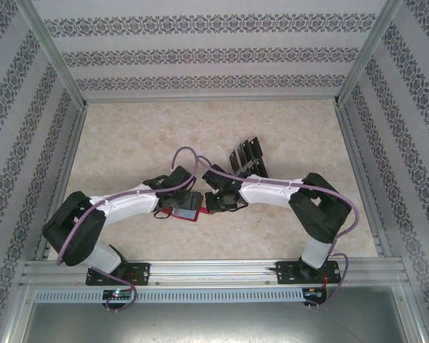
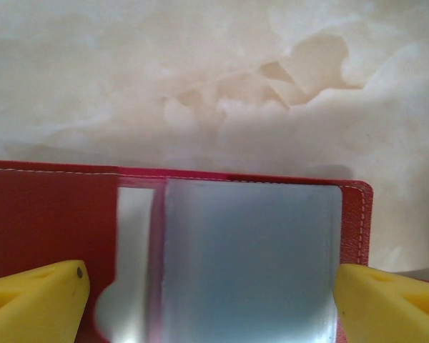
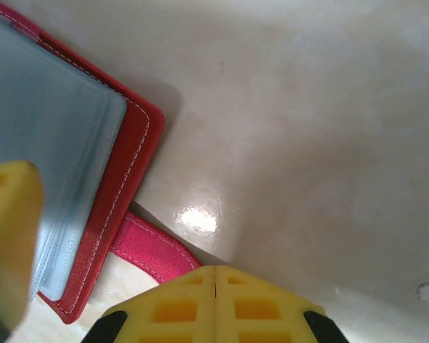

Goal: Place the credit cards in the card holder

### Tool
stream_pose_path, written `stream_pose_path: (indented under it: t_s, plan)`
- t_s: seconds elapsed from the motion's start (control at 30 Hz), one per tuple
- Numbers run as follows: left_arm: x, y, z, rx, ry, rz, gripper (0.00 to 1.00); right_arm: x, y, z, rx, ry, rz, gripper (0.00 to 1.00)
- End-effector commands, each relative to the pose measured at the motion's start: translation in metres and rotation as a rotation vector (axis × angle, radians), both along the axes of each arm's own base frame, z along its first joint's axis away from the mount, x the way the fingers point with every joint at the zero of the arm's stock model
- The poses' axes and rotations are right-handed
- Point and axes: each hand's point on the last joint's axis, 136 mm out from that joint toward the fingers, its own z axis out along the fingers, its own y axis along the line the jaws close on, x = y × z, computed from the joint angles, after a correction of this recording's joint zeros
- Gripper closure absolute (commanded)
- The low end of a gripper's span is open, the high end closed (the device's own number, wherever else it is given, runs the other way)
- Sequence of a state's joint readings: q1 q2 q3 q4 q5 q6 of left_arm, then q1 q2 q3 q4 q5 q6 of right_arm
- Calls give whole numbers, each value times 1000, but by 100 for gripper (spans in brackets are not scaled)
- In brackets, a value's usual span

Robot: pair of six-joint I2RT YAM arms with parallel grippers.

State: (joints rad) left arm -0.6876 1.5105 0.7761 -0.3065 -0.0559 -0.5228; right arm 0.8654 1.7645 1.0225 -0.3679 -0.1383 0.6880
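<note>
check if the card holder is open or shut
Open: the card holder lies spread, its grey clear sleeves exposed inside the red cover.

On the table, card holder near the front middle, credit cards behind it to the right.

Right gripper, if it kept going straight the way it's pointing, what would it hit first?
The right gripper would most likely meet the bare table, just beside the card holder's pink strap, though depth is unclear.

The table is pale and shiny, with cloudy marks on it. The walls around it have rows of dark flowery stripes. A silver bar runs along the front edge.
</note>
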Motion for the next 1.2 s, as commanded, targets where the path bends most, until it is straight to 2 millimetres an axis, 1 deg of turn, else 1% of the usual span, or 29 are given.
stream_pose_path:
  t_s: [0.0, 0.1, 0.2, 0.37, 0.53, 0.67, 0.83, 0.97, 1.17]
  plan:
    - [6, -14, 0, 13, -24, -37, 11, 7, -4, 6, 2, -44, 7, 100]
    - [5, -7, -7, 59, -15, -5, 11, 6, -6, 5, -1, -41, 5, 100]
    - [4, 4, -9, 94, -22, 35, 12, 7, -9, 4, -5, -40, 0, 100]
    - [7, 16, 0, 115, -67, 87, 12, 7, -15, 0, -11, -35, -14, 100]
    - [9, 17, 9, 94, -99, 101, 11, 7, -17, -2, -13, -31, -16, 100]
    - [10, 22, 14, 107, -118, 121, 11, 8, -17, -3, -15, -30, -18, 100]
    - [8, 36, 20, 134, -148, 165, 11, 10, -20, -4, -21, -28, -23, 100]
    - [4, 54, 22, 165, -158, 213, 11, 11, -24, -5, -25, -27, -30, 100]
    - [-2, 63, 24, 157, -174, 230, 11, 13, -28, -7, -30, -24, -35, 100]
